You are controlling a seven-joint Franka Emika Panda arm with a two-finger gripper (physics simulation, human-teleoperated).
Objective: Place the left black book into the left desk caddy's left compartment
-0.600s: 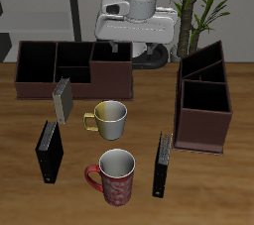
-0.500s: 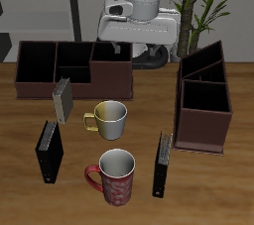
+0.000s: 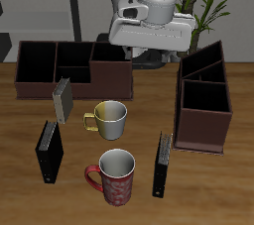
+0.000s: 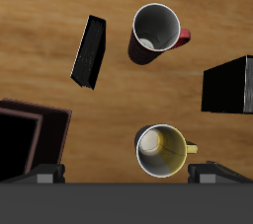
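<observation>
The left black book (image 3: 162,166) stands on edge near the table's front edge, beside the red mug; it also shows in the wrist view (image 4: 89,50). The left desk caddy (image 3: 203,100) is a dark brown box with compartments, standing farther back than the book; a corner of it shows in the wrist view (image 4: 30,141). My gripper (image 3: 151,49) hangs high above the back of the table, far from the book. In the wrist view the gripper (image 4: 128,177) is open and empty, with its fingertips (image 4: 44,175) wide apart.
A red mug (image 3: 116,175) and a white-and-yellow mug (image 3: 109,118) stand mid-table. A second black book (image 3: 48,150) and a grey book (image 3: 63,98) stand on the other side. Another dark caddy (image 3: 69,65) is at the back. A plant (image 3: 203,6) stands behind.
The gripper has moved sideways toward the left desk caddy's side, staying high. Nothing on the table has moved.
</observation>
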